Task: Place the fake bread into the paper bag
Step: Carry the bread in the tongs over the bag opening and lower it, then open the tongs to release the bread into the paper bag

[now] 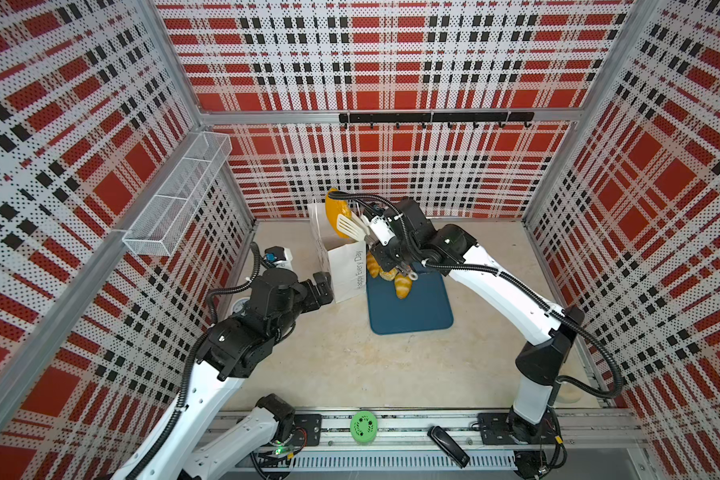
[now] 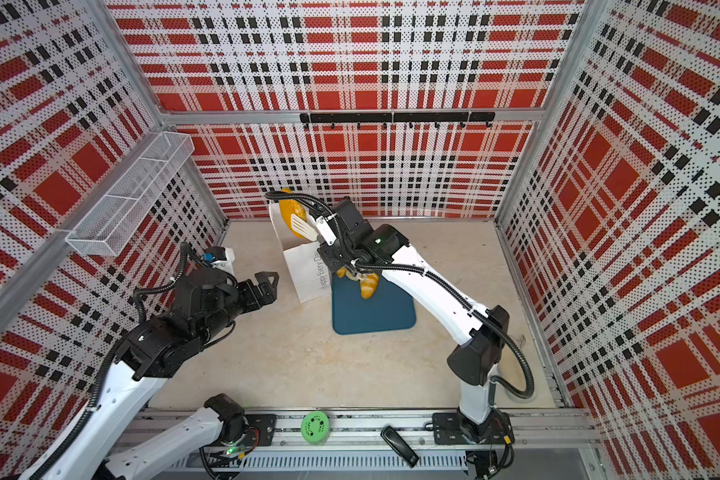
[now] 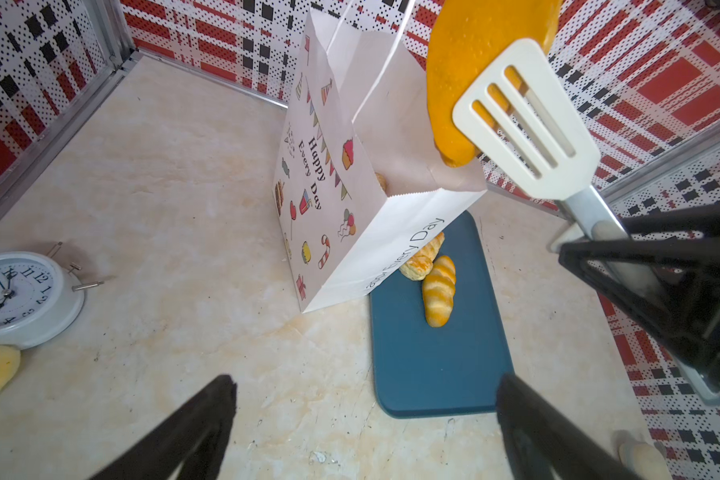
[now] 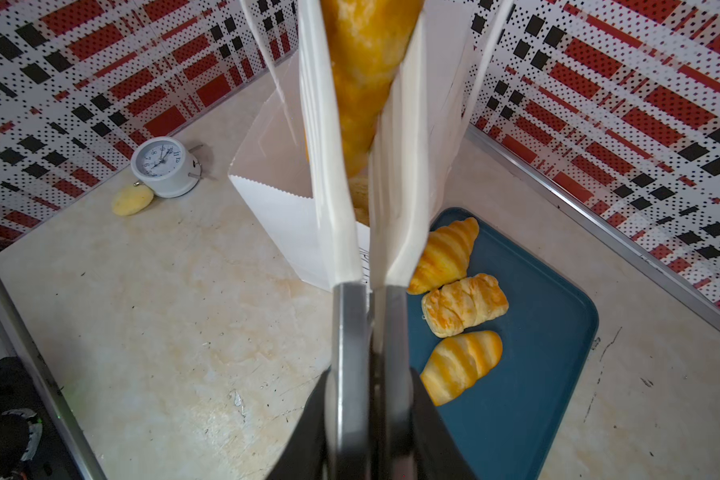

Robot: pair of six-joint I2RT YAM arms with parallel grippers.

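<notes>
Right claw, bottom centre of right wrist view, clamped on white tongs. Tongs pinch long loaf at paper bag mouth, upper centre. Step: drop-in. Next, likely: lower, ease tongs apart. Left claw gaping, empty. Three pastries on tray, lower right.

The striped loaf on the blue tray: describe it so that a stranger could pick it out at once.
Find the dark-teal tray beside the white paper bag. Of three pastries in a row, the striped loaf lies farthest from the bag. Unlike the croissant and the flaky braided pastry, it is smooth with broad pale bands.
</notes>
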